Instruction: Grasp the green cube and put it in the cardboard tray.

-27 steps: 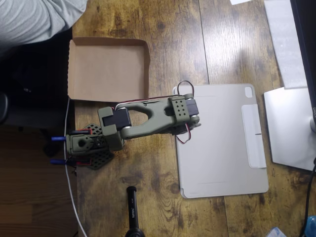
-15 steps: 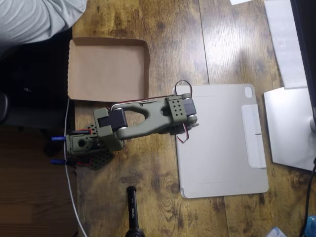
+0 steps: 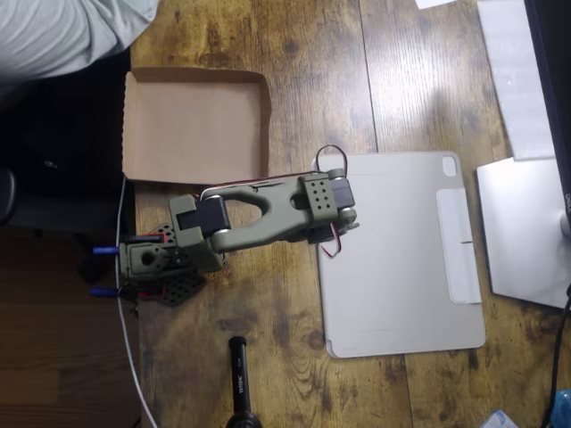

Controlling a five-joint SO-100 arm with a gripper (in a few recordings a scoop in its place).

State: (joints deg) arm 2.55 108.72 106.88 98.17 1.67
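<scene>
The cardboard tray [image 3: 194,125] lies at the upper left of the wooden table in the overhead view, and its flat brown bottom is bare. My olive-green arm [image 3: 268,209] is folded low, reaching right from its base [image 3: 156,263]. Its wrist end [image 3: 326,198] hangs over the left edge of a pale-grey tablet cover, just below and right of the tray's corner. The wrist block hides the gripper's fingers, so I cannot see how they stand. The green cube is hidden or out of view.
The pale-grey tablet cover [image 3: 401,254] lies in the table's right half. A silver monitor stand base sits at the far right. A black camera stand [image 3: 239,374] rises at the bottom edge. A person's grey sleeve [image 3: 62,36] is at the top left.
The arm's wrist end and elbow shifted slightly left about a second ago. It has held still over the last half second.
</scene>
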